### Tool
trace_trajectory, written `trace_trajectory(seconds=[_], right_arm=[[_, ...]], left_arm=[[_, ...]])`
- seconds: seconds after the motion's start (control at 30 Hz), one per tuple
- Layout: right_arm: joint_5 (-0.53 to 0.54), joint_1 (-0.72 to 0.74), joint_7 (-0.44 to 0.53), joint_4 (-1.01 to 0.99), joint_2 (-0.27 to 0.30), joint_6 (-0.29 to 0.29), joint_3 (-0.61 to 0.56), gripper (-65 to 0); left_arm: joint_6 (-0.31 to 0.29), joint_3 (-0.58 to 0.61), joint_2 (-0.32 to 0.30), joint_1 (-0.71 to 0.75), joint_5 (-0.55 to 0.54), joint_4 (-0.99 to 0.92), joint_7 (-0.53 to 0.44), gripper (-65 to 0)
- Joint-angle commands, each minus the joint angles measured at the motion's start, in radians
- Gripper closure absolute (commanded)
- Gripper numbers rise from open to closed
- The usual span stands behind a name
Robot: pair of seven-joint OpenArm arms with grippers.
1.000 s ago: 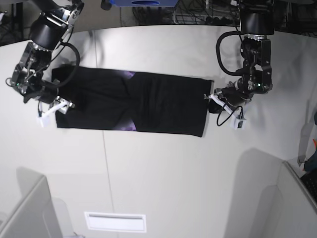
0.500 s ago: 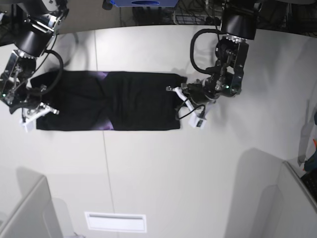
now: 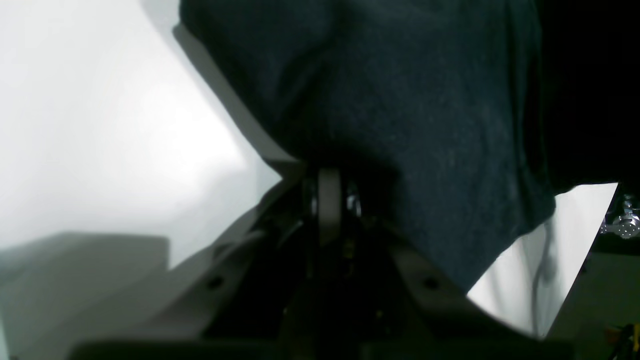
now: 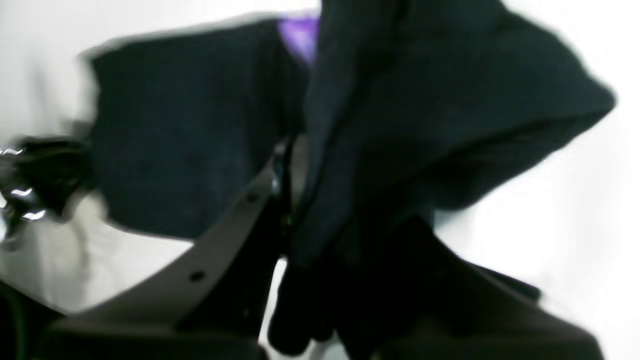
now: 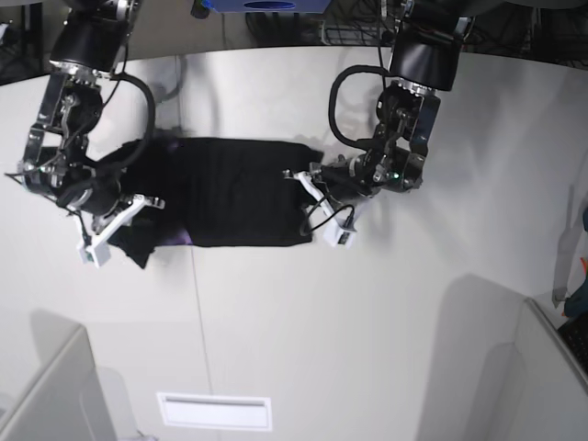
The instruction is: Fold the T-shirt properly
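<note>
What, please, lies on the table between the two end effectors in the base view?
The black cloth T-shirt spans the whole stretch between the left end effector and the right end effector, seen in the base view.

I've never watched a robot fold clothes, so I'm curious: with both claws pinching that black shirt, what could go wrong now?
1. The right gripper holds a bunched, drooping wad of T-shirt, so that end may land crumpled rather than flat.
2. The left gripper pinches only the edge; the cloth could slip out mid-fold.
3. With one end lifted and one low, the fold may come out skewed on the table.
</note>
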Motion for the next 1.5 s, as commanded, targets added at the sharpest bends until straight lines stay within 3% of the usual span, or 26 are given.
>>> trace_trajectory(seconds=[0.0,0.17,0.53,0.7,0.83,1.17,1.47], right_arm=[[0.014,0.014,-0.009,0.041,-0.01,-0.003,0.005,0.0],[0.011,0.015,-0.07,0.119,-0.093,-0.004,-0.003,0.0],[0.014,-0.011,-0.074,0.144,-0.22,-0.004,-0.007,0.0],[0.008,-0.009,-0.051,0.138,-0.24,-0.012,-0.062,0.0],[0.009,-0.008,-0.005,0.1,-0.246,-0.09,-0.076,0.0],[0.009,-0.008,0.12,-0.031,-0.222,-0.096,-0.159,0.0],[0.009,-0.008,0.121,-0.034,-0.222,-0.096,-0.214,0.0]], left_arm=[[0.017,0.003,-0.004,-0.003,0.029,0.002,0.03,0.0],[0.017,0.003,-0.004,0.005,0.026,0.003,0.03,0.0],[0.017,0.005,-0.006,0.016,0.023,0.003,0.03,0.0],[0.017,0.003,-0.006,0.022,0.023,0.005,0.03,0.0],[0.017,-0.001,-0.007,0.023,0.023,0.005,0.03,0.0],[0.017,-0.007,-0.01,0.057,0.021,0.097,0.03,0.0],[0.017,-0.007,-0.044,0.063,0.021,0.118,0.03,0.0]])
